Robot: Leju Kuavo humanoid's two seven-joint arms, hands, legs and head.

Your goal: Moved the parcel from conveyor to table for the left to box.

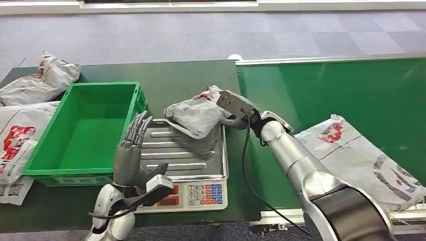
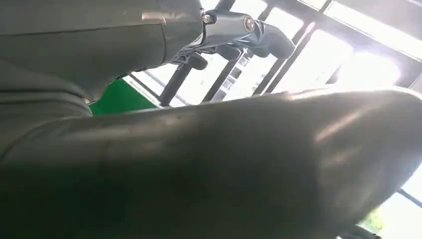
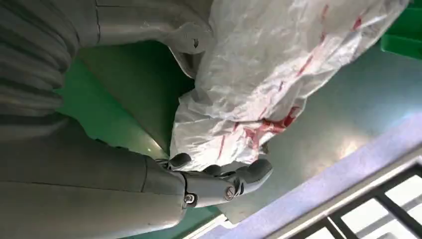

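Note:
A crumpled grey parcel (image 1: 197,113) with red print hangs over the far edge of the scale's steel tray (image 1: 201,160). My right hand (image 1: 236,108) grips it from the right side; in the right wrist view the parcel (image 3: 278,74) lies between the thumb and the dark fingers (image 3: 234,177). My left hand (image 1: 131,150) stands upright at the tray's near-left corner, fingers apart and holding nothing, beside the green box (image 1: 85,131). The left wrist view shows my left hand (image 2: 209,164) close up and dark.
Another grey parcel (image 1: 361,160) lies on the green conveyor (image 1: 341,90) at right. More bagged parcels (image 1: 40,83) lie left of the box on the dark table (image 1: 181,80). The scale's keypad (image 1: 203,193) faces the near edge.

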